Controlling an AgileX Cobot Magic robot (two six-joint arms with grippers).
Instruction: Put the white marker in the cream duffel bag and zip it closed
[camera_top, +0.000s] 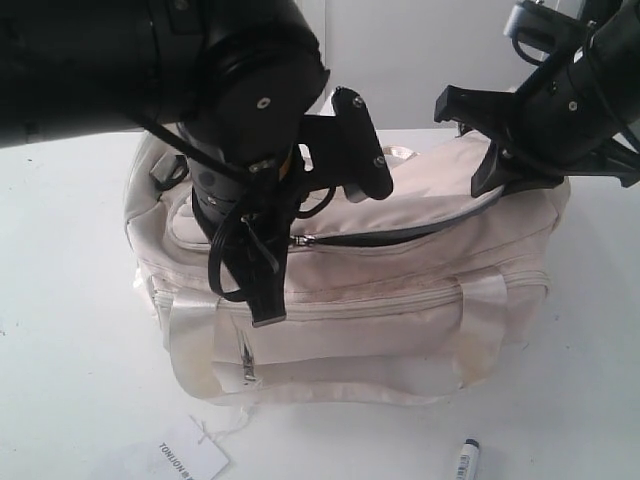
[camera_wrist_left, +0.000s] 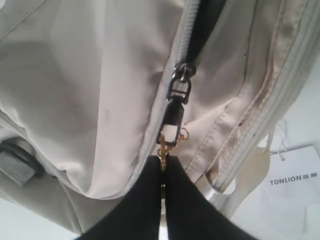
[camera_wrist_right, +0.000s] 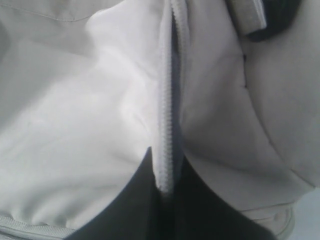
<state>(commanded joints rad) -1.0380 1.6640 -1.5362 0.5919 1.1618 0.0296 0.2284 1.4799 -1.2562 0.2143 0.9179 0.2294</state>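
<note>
Gold pull (camera_wrist_left: 163, 147): left hand (camera_wrist_left: 162, 167) is pinching it, right hand (camera_wrist_right: 167, 192) clamping zipper tape (camera_wrist_right: 167, 125). Zipping now is risking leaving white marker (camera_top: 468, 458) outside cream duffel bag (camera_top: 400, 290).

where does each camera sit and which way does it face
Exterior: high, off the arms, looking down at the cream duffel bag; both arms show.
Left wrist: on the left arm, looking along the left fingers, shut on the gold zipper pull.
Right wrist: on the right arm, looking along the right fingers, pinching the zipper tape.
Shared: exterior and left wrist both show the paper tag.
</note>
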